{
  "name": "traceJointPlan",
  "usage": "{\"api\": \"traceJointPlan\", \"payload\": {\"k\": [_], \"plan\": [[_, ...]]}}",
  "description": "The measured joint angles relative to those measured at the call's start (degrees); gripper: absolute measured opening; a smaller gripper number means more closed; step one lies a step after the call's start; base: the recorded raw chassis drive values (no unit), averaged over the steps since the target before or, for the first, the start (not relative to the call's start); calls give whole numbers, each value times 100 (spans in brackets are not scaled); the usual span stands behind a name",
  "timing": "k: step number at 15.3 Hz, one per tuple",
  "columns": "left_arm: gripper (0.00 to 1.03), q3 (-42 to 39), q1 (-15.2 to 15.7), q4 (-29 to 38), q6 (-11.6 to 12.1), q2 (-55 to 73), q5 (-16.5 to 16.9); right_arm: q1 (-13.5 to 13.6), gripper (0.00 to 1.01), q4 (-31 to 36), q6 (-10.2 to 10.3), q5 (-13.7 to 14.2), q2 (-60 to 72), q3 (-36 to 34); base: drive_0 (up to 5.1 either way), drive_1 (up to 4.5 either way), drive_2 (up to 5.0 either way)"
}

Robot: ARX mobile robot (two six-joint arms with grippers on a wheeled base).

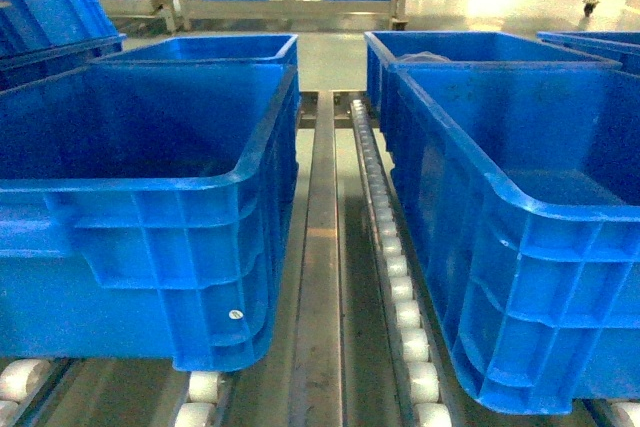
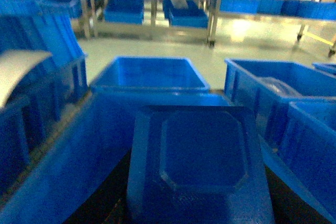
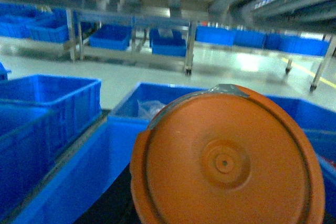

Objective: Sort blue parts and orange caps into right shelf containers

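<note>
Head view: two large blue crates in front, left crate (image 1: 150, 237) and right crate (image 1: 520, 247), on roller rails (image 1: 395, 277); steel strip between them. More crates behind, far shelves blurred. Neither arm nor gripper in frame.

Left wrist view: blue part (image 2: 197, 166), flat with octagonal raised panel, fills lower centre, bottom edge cut off. Fingers hidden behind it; grip state cannot tell. Crates beyond, soft focus.

Right wrist view: orange cap (image 3: 226, 163), round, fills lower frame, cut off below. Fingers not visible; cannot tell. Blue crates behind it.

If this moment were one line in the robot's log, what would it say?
left wrist view: blue part close to camera | right wrist view: orange cap close to camera | crates on rollers | fingers unseen
</note>
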Motion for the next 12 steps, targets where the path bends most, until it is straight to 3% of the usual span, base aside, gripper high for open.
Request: {"api": "traceJointPlan", "payload": {"k": [2,3,5,6,10,11,12], "plan": [[41,1266,-59,-691,-234,1718,-103,77,43,-17,0,407,1934,938,0,0,0],[41,1670,-131,-824,-232,2262,-260,74,43,-55,4,614,2640,1268,0,0,0],[41,1840,-214,-680,-247,2308,-267,74,46,-125,66,643,3086,1456,0,0,0],[43,1843,-223,-605,-291,2236,-212,72,59,-144,98,546,3082,1453,0,0,0],[83,1720,-85,-483,-494,2234,-122,68,99,-61,144,485,3067,1456,0,0,0],[97,1718,-74,-431,-507,2234,-52,77,97,-55,155,522,3067,1456,0,0,0],[98,1716,-74,-428,-498,2234,-94,157,98,-297,-15,855,3062,1491,0,0,0]]}}
